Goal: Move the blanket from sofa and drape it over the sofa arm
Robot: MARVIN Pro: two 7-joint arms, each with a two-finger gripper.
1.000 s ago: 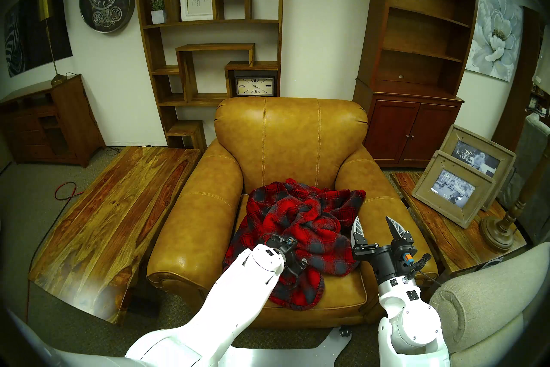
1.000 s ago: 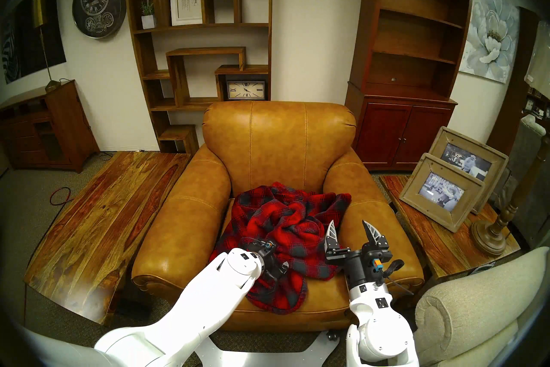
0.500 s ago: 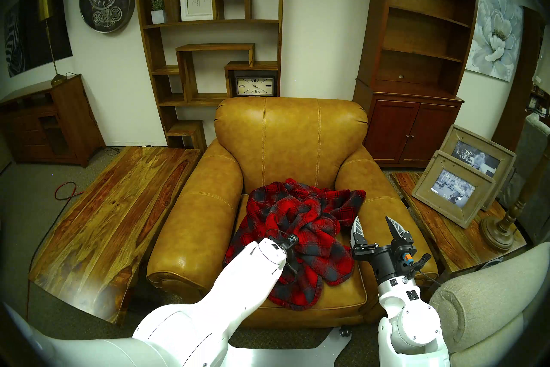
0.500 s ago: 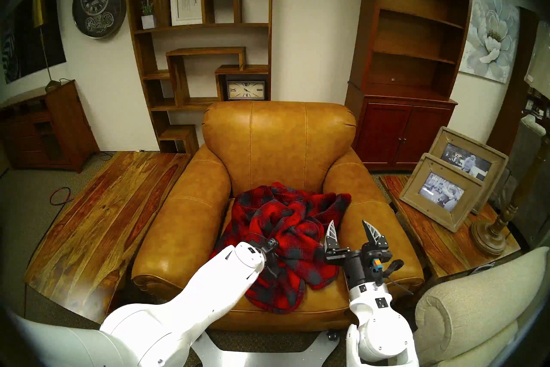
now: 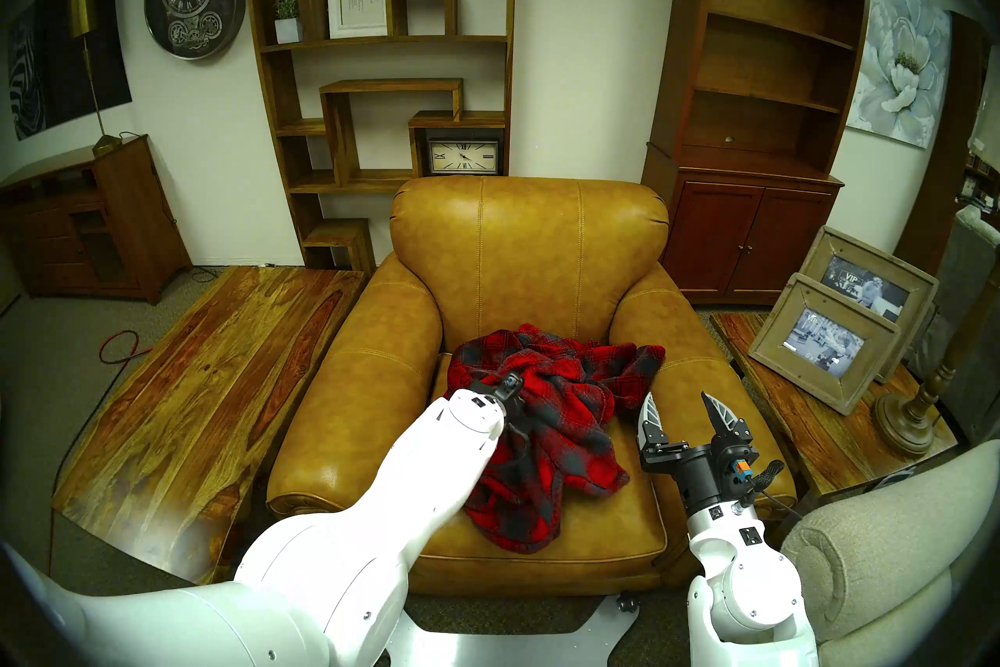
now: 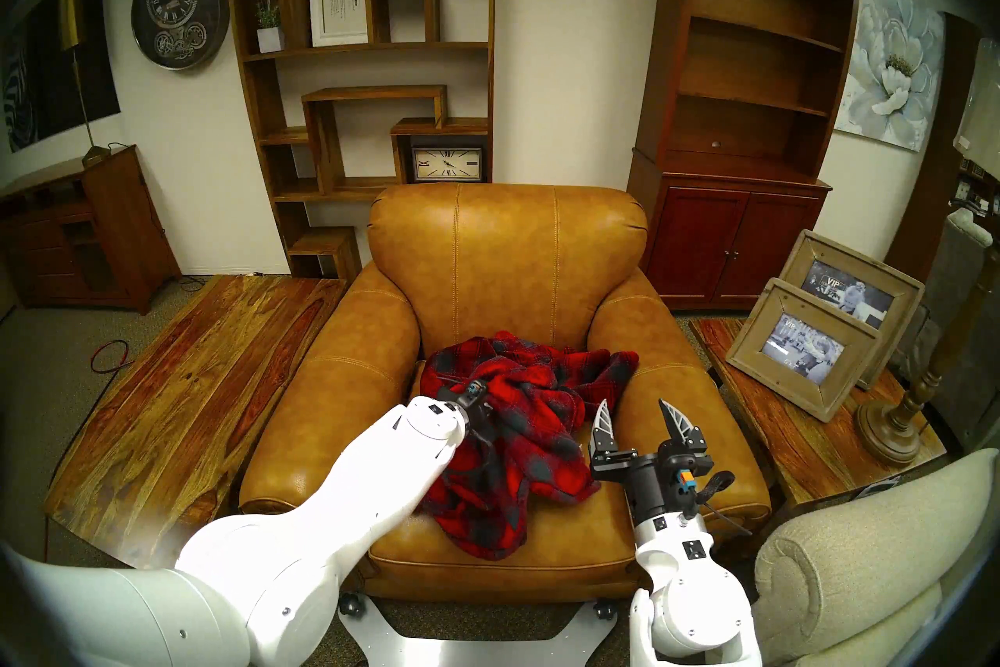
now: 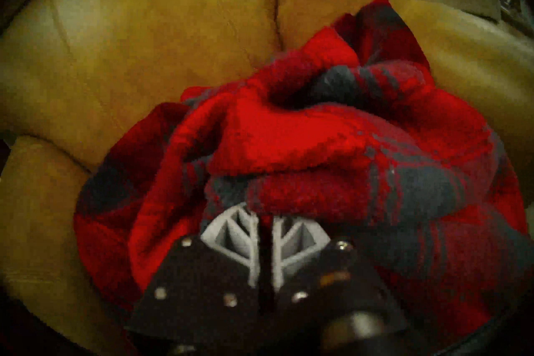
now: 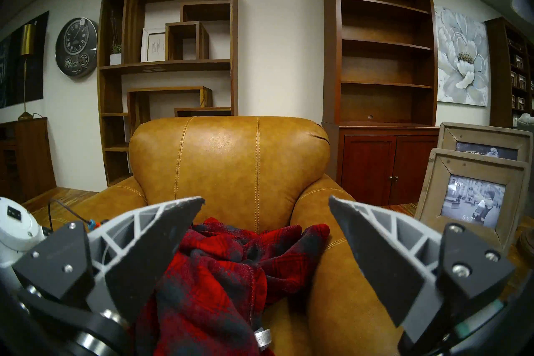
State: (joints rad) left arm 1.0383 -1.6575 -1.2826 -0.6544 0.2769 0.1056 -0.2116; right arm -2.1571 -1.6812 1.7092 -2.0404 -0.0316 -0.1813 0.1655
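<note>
As left gripper (image 7: pixel 264 219) clamped, blanket (image 5: pixel 563 411) lifted.

Blanket (image 5: pixel 546 411) lay bunched on the sofa (image 5: pixel 530 260) seat at frame centre, between both sofa arms. Left hand (image 7: pixel 264 219) sat in its left part; right hand (image 5: pixel 679 409) lower right. Worktop (image 5: pixel 205 379) left of sofa.

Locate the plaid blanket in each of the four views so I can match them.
Head stereo left: blanket on the seat, centre.
Head stereo right: blanket, slightly further left.
Left wrist: blanket fills the centre.
Right wrist: blanket at bottom centre.
Shared landmark: the sofa back.
</note>
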